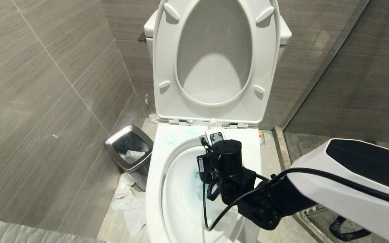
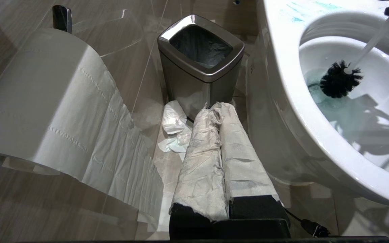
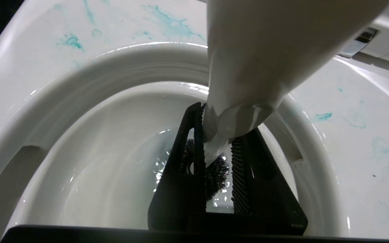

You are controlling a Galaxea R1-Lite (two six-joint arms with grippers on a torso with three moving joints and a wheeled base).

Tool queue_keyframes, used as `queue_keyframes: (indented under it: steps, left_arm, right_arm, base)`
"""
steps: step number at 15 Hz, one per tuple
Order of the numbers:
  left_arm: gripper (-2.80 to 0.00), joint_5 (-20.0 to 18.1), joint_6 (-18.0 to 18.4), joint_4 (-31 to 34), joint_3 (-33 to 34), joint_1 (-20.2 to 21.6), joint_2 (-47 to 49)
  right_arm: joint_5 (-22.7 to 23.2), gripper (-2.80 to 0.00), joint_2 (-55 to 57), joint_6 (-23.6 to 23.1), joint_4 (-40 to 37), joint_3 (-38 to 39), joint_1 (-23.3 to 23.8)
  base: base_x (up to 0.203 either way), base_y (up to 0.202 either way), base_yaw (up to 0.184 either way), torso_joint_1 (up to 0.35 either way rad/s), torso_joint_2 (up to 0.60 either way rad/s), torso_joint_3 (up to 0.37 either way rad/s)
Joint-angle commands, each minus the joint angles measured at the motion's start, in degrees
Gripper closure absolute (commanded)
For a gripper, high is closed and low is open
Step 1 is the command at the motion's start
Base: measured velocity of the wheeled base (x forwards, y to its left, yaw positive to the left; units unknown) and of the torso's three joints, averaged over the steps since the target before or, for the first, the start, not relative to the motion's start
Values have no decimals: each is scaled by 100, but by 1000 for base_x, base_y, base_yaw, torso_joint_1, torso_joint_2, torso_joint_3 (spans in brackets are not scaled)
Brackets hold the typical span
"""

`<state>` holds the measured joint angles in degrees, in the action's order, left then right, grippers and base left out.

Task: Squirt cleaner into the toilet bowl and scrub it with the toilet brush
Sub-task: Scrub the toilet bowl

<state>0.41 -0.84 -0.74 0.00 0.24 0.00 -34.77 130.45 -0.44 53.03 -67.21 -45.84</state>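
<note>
Currently the scrub step is in hand: the right gripper [image 3: 216,158], clamped on the toilet brush [image 2: 339,81], holds its bristles in the cleaner-tinted water [image 2: 319,96] of the toilet bowl [image 1: 154,175]; next, probably sweeps along the walls, grip firm.

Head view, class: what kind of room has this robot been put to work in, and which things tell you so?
A bathroom, most likely. A white toilet bowl stands with its seat and lid raised, a small steel bin sits beside it on the tiled floor, and a toilet roll hangs nearby.
</note>
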Motion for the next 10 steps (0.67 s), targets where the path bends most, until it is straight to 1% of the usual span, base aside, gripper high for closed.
queue_keyframes:
  steps: [1,4,7,10]
  left_arm:
    - [0,2,-4,-5,44,2,0]
    - [0,2,5,-5,44,2,0]
    - [0,2,1,0,44,2,0]
    - [0,2,-4,-5,44,2,0]
  right_arm:
    - [-28,0,135,-8,32,-66,9]
    - [-30,0,-577,-34,-8,196,-59]
    - [0,0,-1651,-300,-195,949,-155]
    - [191,0,-2615,-484,-677,1126,-217]
  base:
    - [0,0,0,0,0,0]
    - [0,0,0,0,0,0]
    - [0,0,0,0,0,0]
    - [0,0,0,0,0,0]
